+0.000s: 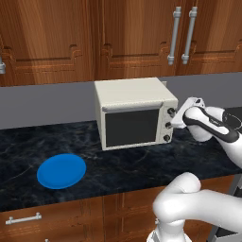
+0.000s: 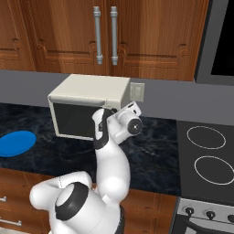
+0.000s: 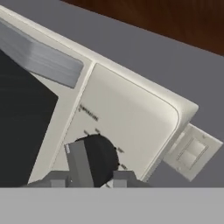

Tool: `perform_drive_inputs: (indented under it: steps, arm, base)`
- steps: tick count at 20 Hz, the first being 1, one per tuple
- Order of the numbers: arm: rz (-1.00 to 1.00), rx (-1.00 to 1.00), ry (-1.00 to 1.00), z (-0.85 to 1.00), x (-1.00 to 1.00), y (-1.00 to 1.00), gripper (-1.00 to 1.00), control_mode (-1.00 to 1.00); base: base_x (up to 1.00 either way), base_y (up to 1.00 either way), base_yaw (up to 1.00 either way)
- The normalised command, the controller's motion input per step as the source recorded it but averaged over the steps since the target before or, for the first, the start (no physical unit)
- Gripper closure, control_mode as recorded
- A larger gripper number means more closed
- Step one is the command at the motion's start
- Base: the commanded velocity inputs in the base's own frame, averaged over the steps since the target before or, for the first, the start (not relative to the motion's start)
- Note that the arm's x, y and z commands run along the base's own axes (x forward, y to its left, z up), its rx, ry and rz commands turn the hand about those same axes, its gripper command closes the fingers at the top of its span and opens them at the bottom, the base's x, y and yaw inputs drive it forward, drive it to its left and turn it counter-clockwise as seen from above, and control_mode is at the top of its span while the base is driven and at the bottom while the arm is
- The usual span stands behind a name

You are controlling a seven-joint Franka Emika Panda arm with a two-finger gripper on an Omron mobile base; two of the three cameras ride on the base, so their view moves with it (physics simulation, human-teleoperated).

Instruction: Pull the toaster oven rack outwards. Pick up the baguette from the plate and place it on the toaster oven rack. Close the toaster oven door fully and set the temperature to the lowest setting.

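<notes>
The toaster oven (image 1: 134,113) sits on the dark worktop (image 1: 132,165) against the back wall, its toaster oven door (image 1: 131,126) shut. At the oven's right front panel, the tool (image 3: 89,177) is open at the top knob (image 3: 101,158), the knob's grey grip bar lying across the dark dial. The white arm reaches forward from the near right, wrist bent left toward the panel. The blue plate (image 1: 61,170) lies near left, well apart.

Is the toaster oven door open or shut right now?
Shut. The toaster oven door stands upright, flush with the toaster oven front, its bar handle at the top.
</notes>
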Motion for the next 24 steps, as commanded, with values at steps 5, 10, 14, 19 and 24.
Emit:
perform_drive_inputs:
  steps: [5,10,14,19,24]
  arm:
    - [0.06,-0.17,-0.08,0.08,0.00,-0.16,1.00,-1.00]
    - [0.05,-0.20,-0.03,0.12,0.02,-0.12,1.00,-1.00]
    - [0.06,-0.24,0.00,0.16,0.00,-0.15,1.00,-1.00]
    - [0.10,-0.25,-0.03,0.00,0.00,-0.13,1.00,-1.00]
    - [0.18,-0.20,-0.12,-0.03,0.00,-0.04,1.00,-1.00]
  base:
    - [0.00,0.00,0.00]
    - [0.00,0.00,0.00]
    - [0.00,0.00,0.00]
    - [0.00,0.00,0.00]
    - [0.00,0.00,0.00]
